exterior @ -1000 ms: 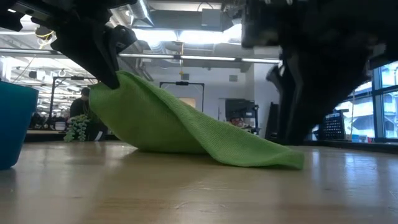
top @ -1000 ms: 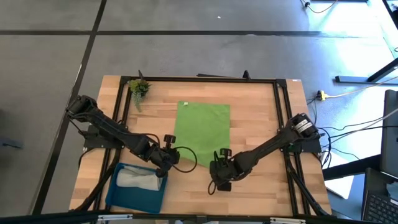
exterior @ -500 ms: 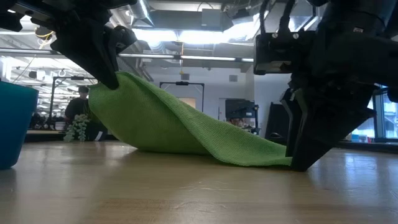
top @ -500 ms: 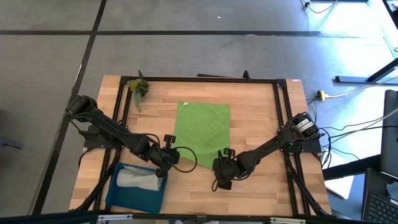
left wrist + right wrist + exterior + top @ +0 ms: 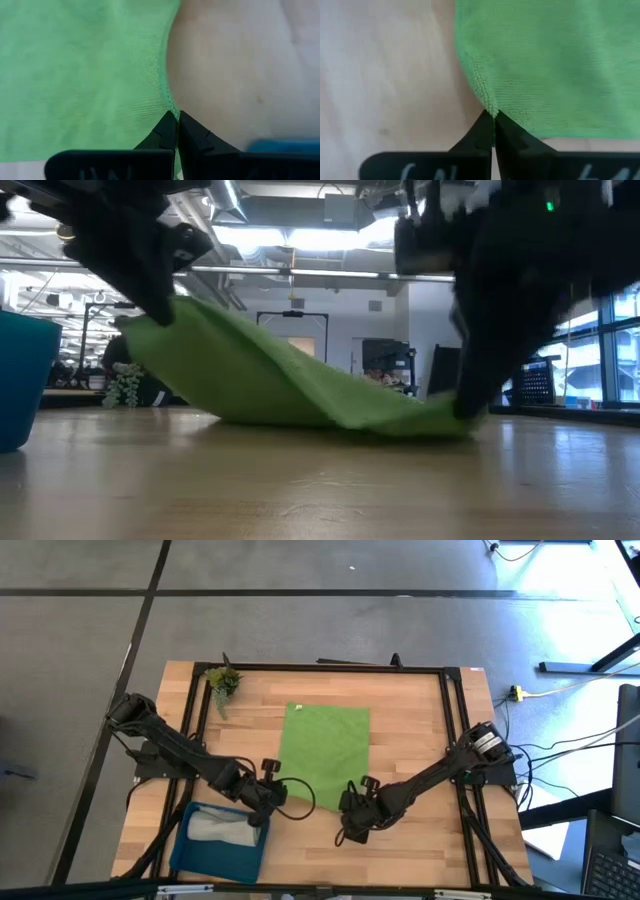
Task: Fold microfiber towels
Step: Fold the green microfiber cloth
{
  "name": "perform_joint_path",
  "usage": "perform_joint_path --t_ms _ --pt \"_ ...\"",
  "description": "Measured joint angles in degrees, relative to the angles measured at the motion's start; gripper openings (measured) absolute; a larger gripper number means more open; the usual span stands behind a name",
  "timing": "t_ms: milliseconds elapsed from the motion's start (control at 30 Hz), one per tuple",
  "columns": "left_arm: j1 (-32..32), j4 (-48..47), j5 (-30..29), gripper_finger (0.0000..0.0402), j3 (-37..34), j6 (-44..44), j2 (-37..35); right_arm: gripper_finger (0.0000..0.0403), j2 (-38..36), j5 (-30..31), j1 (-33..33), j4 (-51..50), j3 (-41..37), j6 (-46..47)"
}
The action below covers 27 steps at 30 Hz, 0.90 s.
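With both grippers, left (image 5: 268,790) and right (image 5: 348,808), pinched shut on the green towel's (image 5: 325,750) six-o'clock corners mid-desk (image 5: 420,720), the thin right pinch may slip when lifted.

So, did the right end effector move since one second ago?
Yes. In the low view the right end effector moved slightly down, and it is now shut on the lime green towel's near corner.
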Motion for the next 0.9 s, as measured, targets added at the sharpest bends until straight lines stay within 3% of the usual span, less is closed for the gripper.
perform_joint_path --t_ms 133,467,900 --pt "-0.94 -0.72 2.51 0.0000 0.10 -0.96 0.02 0.0006 -0.09 0.70 0.14 -10.46 6.83 0.09" --pt "0.39 -15.79 -0.82 0.0000 9.43 -1.73 0.07 0.0004 -0.20 11.78 -1.37 -28.51 20.61 2.00" --pt "14.67 -18.67 -2.75 0.0000 8.77 -1.03 0.05 0.0003 -0.24 17.13 -12.19 -30.49 14.52 0.07"
